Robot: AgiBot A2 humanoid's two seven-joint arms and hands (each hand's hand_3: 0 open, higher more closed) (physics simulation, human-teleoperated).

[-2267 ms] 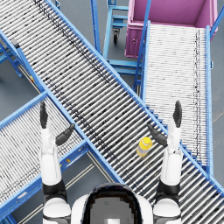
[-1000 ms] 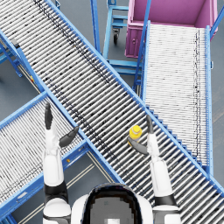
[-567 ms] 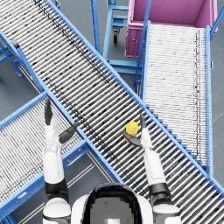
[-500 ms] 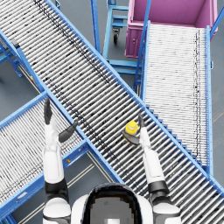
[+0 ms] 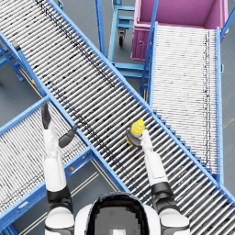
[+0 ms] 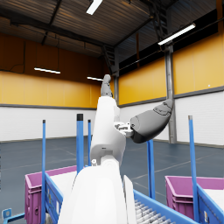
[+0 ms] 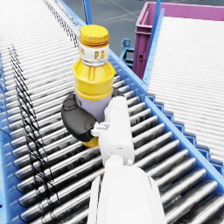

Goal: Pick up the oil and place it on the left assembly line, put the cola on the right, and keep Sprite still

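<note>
Right hand (image 7: 81, 119) curls round the oil bottle (image 7: 93, 70), mid-frame on the rollers; left hand (image 5: 51, 131) hangs spread, empty. Next, likely: lift, swing to lower-left conveyor (image 5: 18, 156).

left arm (image 5: 54, 167), right arm (image 5: 154, 166): smooth white shells, black bands at lower frame | left hand (image 5: 52, 131), right hand (image 7: 94, 122): dark grey fingers, white backs

A magenta plastic crate (image 5: 183, 13) sits at one o'clock, beside a long blue-framed diagonal roller conveyor (image 5: 92, 92) running from eleven to five o'clock above grey concrete floor (image 5: 16, 94).
</note>
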